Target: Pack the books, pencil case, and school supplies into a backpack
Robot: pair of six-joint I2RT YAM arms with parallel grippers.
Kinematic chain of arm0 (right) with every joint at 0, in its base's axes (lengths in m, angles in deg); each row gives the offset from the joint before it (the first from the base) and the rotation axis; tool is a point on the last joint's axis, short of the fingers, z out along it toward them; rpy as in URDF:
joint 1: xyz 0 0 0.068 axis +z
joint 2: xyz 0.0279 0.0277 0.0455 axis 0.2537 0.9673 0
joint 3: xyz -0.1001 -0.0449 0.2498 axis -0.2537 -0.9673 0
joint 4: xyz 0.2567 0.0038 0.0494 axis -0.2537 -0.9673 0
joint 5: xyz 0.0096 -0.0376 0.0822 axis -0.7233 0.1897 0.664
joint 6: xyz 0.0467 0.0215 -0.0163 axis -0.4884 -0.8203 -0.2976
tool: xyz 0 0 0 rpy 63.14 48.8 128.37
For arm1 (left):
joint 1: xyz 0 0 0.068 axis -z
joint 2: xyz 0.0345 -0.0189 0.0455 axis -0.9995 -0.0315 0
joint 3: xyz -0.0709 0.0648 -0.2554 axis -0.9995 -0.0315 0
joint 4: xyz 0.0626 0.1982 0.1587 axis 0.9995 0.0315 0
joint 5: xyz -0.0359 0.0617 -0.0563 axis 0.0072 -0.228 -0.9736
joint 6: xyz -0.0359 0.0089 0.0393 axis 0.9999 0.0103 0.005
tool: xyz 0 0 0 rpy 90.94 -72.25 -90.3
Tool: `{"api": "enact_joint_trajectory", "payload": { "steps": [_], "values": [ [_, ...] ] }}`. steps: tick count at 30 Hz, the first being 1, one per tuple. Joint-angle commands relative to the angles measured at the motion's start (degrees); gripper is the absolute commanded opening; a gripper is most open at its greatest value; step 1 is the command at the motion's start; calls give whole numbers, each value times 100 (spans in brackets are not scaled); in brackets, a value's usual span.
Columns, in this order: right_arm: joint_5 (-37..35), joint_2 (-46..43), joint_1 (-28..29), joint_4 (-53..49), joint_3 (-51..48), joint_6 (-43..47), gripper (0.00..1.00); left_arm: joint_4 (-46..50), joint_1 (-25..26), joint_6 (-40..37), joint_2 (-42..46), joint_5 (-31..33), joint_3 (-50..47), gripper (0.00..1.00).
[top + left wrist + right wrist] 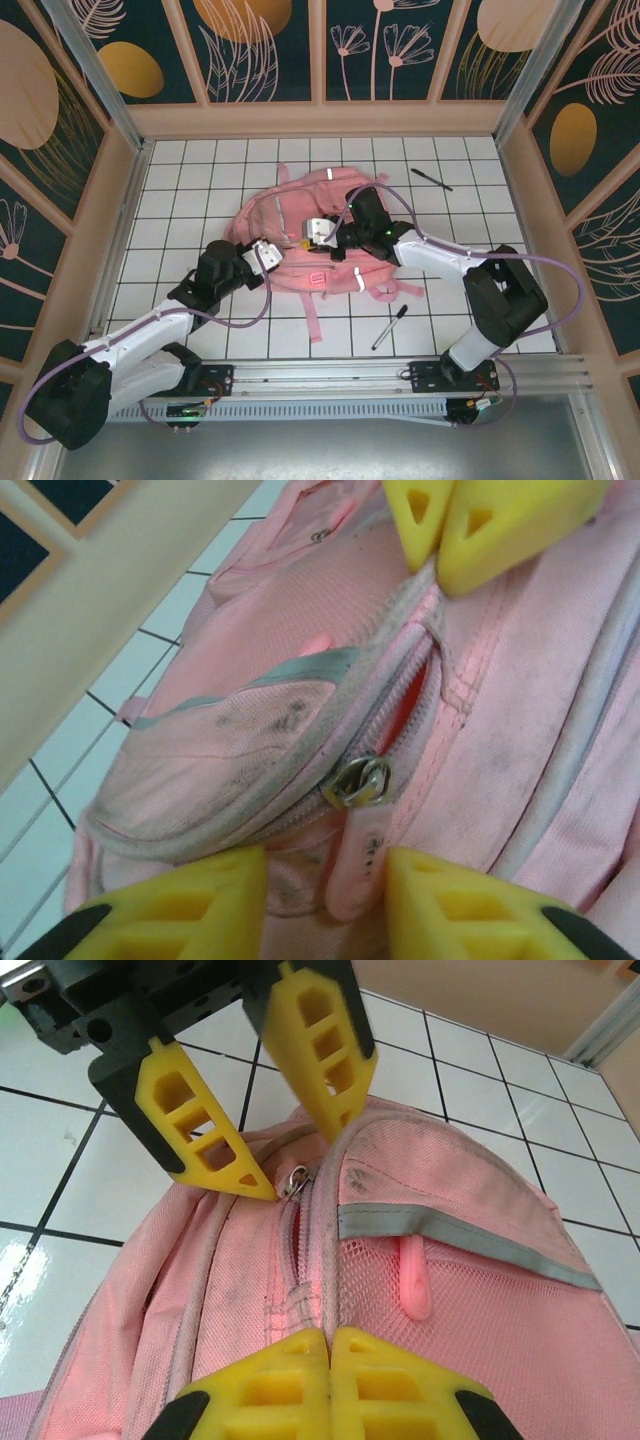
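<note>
Top external view: white tiled counter (200, 170), dark floral walls (270, 50). The right hand (328, 1335) pinches the soft pink fabric backpack (275, 210); the left hand (327, 852) is released; the bag's inside is hidden.

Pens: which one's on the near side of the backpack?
The whitish-barrelled pen, toward the arm bases; the all-black pen lies beyond the backpack.

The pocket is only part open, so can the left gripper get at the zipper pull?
Probably yes: the left gripper is open astride the zipper pull, which lies bare with nothing over it.
</note>
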Motion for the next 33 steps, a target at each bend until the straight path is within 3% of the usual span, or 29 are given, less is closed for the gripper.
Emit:
{"api": "enact_joint_trajectory", "payload": {
  "steps": [1,5,8,18,25,30,33],
  "values": [
    [566,-359,83,601,52,-92,0,-6,-33,-47,-36,-224,79,23],
    [435,-340,40,495,34,114,0,242,-29,-139,-20,-456,186,0],
    [429,-331,-47,544,-11,119,0,429,-31,-199,33,-677,219,0],
    [-124,-416,-310,11,-258,855,0,988,-204,-168,183,-61,293,0],
    [-388,-523,-717,174,-575,1034,0,1652,-1078,-111,482,-933,421,0],
    [-400,-407,-743,313,-583,996,0,2055,-1169,-195,130,-1371,613,0],
    [-299,-413,-598,469,-653,772,42,2146,-1162,-181,-89,-1917,796,0]
  ]
}}
